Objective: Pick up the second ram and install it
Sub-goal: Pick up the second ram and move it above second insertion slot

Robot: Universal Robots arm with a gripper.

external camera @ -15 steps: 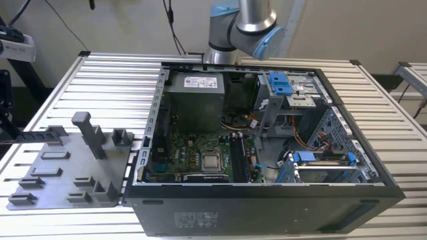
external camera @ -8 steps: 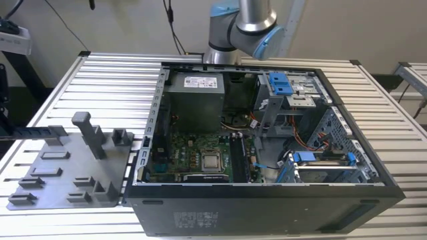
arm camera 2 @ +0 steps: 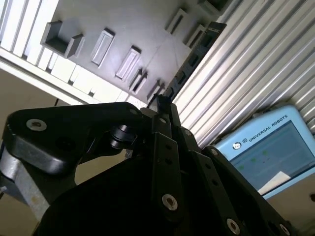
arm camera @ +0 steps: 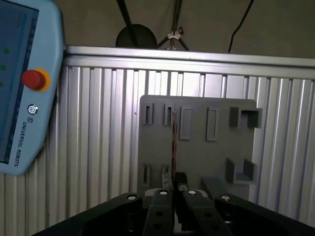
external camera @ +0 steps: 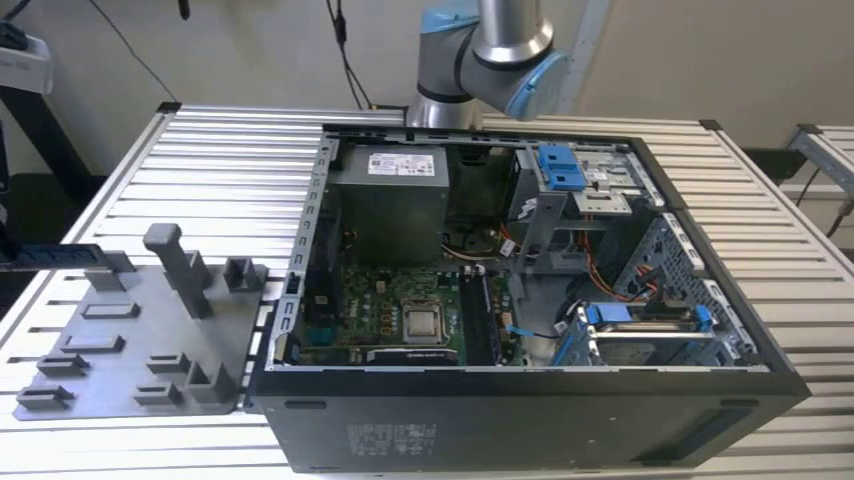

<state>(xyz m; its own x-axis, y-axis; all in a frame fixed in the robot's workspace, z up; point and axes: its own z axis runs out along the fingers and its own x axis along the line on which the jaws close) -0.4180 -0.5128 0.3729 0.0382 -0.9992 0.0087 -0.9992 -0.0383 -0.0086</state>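
The gripper [arm camera: 173, 184] [arm camera 2: 162, 105] is clamped on the second ram [arm camera: 173, 147] [arm camera 2: 193, 56], its 2 black fingers [arm camera: 162, 196] pressed against the stick's flat sides. In the first wrist view the ram is seen edge-on, a thin line reaching away from the fingertips. In the second wrist view it shows as a long dark strip running out from the gripper. In both wrist views it lies in front of the grey holder plate [arm camera: 206, 157] [arm camera 2: 123, 29], which has a row of narrow slots and several raised blocks. I cannot tell whether the stick's far end touches the plate. The plate lies on the ribbed metal desk [arm camera: 98, 147] [external camera: 227, 150]. A pale blue teach pendant [arm camera: 19, 123] [arm camera 2: 275, 147] sits well apart from the plate. In the exterior view, the arm [external camera: 487, 50] rises behind an open computer case [external camera: 534, 410] standing on the desk at the plate's right, its green motherboard [external camera: 387, 310] exposed.
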